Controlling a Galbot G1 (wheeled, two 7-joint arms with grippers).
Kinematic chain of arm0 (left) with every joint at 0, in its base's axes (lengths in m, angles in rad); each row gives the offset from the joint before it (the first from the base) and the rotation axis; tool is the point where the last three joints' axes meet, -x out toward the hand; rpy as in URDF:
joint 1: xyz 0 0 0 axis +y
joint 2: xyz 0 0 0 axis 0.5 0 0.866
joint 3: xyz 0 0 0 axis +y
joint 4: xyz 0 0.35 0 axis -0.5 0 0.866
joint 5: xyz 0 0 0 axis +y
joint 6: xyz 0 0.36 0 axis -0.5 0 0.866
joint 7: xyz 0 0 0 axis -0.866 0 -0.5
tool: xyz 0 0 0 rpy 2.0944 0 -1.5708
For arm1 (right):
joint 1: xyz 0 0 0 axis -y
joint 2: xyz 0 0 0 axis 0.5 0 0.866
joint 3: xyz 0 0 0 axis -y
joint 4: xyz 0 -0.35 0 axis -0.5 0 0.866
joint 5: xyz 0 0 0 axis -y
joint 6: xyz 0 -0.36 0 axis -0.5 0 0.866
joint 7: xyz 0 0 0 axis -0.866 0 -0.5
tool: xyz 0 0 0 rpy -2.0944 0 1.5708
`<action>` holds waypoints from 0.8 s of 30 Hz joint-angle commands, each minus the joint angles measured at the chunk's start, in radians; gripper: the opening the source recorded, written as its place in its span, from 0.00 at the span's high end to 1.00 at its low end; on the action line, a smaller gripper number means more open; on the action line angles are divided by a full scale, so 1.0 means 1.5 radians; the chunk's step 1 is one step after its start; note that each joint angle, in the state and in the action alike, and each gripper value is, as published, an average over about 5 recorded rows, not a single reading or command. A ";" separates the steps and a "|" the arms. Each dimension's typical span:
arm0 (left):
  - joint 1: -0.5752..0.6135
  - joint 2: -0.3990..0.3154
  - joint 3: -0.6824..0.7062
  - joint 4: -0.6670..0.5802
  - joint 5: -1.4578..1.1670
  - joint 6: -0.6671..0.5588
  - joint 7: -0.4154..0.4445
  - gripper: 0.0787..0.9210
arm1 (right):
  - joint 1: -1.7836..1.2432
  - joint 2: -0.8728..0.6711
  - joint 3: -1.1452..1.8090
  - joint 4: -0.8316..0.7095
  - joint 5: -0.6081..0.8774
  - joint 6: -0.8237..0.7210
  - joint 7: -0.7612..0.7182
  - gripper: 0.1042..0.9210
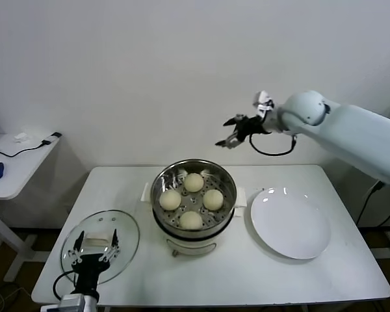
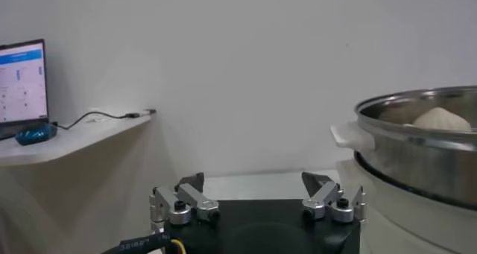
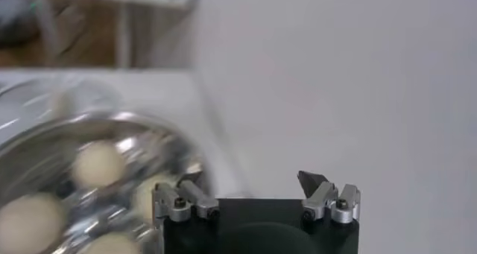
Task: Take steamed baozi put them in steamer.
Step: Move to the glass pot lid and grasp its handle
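All four buns [image 1: 192,201] sat in the steamer [image 1: 161,211]; right pincer [image 1: 230,138] apart, empty, should retreat clear; left pincer [image 1: 94,251] apart, idle.

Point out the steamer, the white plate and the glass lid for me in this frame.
steamer [image 1: 225,181]: head view, on its shiny steel rim at the right side.
white plate [image 1: 290,224]: head view, on its bare middle.
glass lid [image 1: 127,237]: head view, on the clear glass near its right edge.
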 commanded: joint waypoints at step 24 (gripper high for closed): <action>-0.022 0.069 -0.022 0.067 0.165 -0.136 -0.059 0.12 | -1.223 0.146 1.133 0.220 -0.209 0.345 0.247 0.12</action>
